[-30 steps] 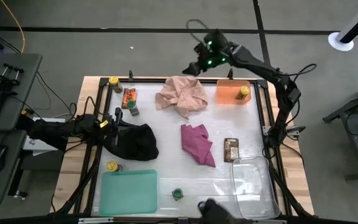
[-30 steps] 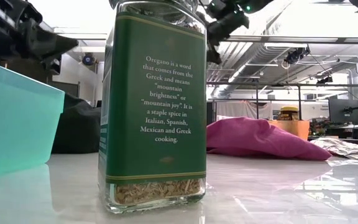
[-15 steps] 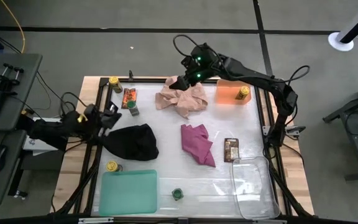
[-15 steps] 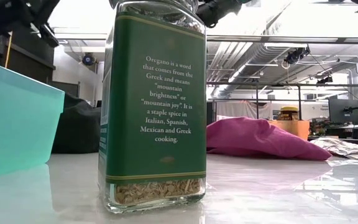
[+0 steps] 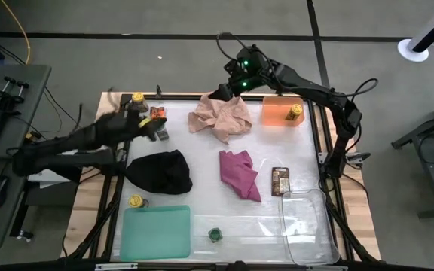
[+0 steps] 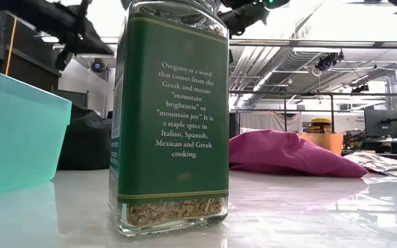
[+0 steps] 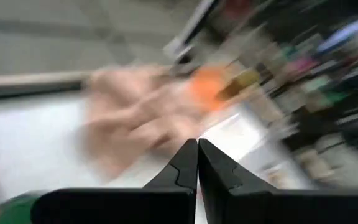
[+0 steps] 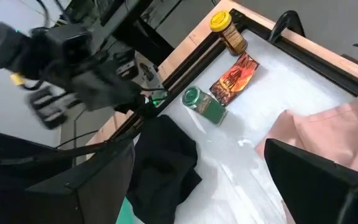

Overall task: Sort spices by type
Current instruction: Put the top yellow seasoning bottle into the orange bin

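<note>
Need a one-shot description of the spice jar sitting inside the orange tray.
Look at the table's far right corner, where the orange plastic tray sits beside the crumpled pink cloth. The yellow-lidded spice jar lies inside it, the only spice item already in any tray.

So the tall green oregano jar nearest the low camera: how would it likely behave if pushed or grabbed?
The oregano jar stands tall on a narrow base, so a push near its top could probably tip it. Its flat sides suggest it would slide rather than roll. Herb shows both below and above the label, so it is likely mostly full, and the glossy table may let it skid.
</note>
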You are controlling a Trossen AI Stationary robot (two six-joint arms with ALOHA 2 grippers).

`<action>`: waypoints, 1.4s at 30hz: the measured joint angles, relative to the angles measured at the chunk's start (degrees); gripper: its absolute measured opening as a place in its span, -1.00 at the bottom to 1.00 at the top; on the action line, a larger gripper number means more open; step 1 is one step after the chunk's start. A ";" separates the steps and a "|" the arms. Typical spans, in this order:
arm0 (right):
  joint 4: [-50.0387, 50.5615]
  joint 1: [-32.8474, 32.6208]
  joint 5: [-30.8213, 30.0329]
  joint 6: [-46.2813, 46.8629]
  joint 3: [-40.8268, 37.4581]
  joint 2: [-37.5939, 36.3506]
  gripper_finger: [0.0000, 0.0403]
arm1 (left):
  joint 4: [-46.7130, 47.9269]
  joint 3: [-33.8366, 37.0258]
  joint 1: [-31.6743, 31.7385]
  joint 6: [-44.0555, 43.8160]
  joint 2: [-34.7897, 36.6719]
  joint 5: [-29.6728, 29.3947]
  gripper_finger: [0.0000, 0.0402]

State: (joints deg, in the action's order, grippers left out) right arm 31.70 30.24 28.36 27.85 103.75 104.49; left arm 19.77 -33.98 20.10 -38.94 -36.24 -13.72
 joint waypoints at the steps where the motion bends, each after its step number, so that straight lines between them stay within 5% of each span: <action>1: 0.00 0.40 1.30 -0.81 0.01 0.00 0.76 | 4.43 -2.89 3.17 0.04 -3.56 2.36 -1.00; 5: 0.01 1.42 6.38 -2.99 -0.01 -1.13 0.76 | 15.05 -12.42 13.85 4.48 -16.12 8.24 -1.00; 10: 1.93 1.38 8.55 -6.19 -0.01 -4.99 0.76 | 16.31 -20.28 21.40 9.20 -26.67 4.95 -1.00; 15: 11.83 0.50 2.10 -10.41 -0.01 -10.17 0.60 | 17.31 -22.02 25.68 8.43 -31.35 0.53 -1.00; 20: 24.21 -1.13 -13.59 -16.38 0.00 -14.37 -0.07 | 25.27 -22.07 25.65 3.81 -32.68 -15.46 -1.00; 23: 26.65 -1.40 -16.33 -17.70 0.00 -15.54 -0.73 | 27.01 -22.07 24.34 -0.38 -33.16 -25.59 -1.00; 25: 26.68 -1.25 -16.31 -17.74 -0.01 -15.69 -0.90 | 26.65 -22.06 23.48 -2.10 -33.77 -30.44 -1.00; 30: 26.79 -0.87 -16.03 -16.40 -0.01 -15.37 -0.95 | 25.70 -20.89 22.62 -4.92 -37.49 -38.93 -1.00; 42: 28.15 -1.02 -14.82 -15.90 -0.01 -15.34 -0.99 | 18.80 -11.62 26.92 -15.78 -40.40 -40.30 -1.00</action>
State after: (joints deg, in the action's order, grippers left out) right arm 59.86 29.21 13.53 11.95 103.74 89.14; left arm 38.57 -45.60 47.02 -54.72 -76.64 -54.02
